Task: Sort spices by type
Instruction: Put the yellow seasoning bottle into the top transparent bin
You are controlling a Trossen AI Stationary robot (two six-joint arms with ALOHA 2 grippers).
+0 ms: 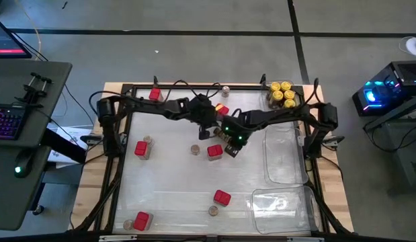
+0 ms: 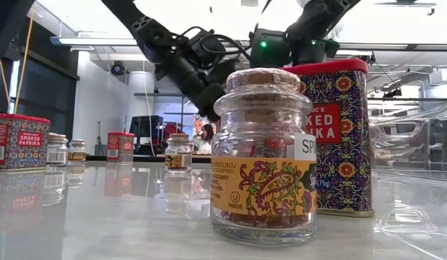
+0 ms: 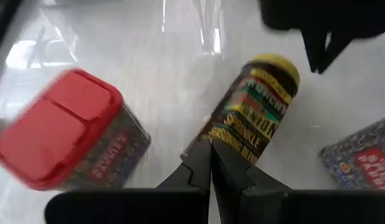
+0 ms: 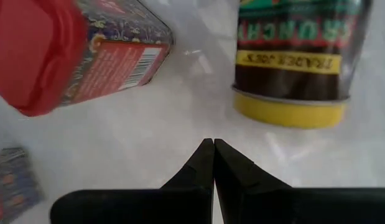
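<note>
A yellow-lidded jar lies on its side at mid-table, between my two grippers. My left gripper is shut, its tips at the jar's bottom end. My right gripper is shut too and stops a little short of the yellow lid. A red tin stands close beside the jar. Several yellow-lidded jars are grouped at the far right corner. More red tins and small cork-topped jars stand scattered over the table. My left gripper has its shut fingertips over the jar's bottom end, slanting down from the table's left and lying along the jar. The jar rests on its side on the table. Whether the tips touch it, I cannot tell.
Clear plastic trays lie along the right side. A second red tin sits near the jar, and another beyond the arms. A red tin stands behind the near cork-topped jar. The table's middle-left shows bare surface.
</note>
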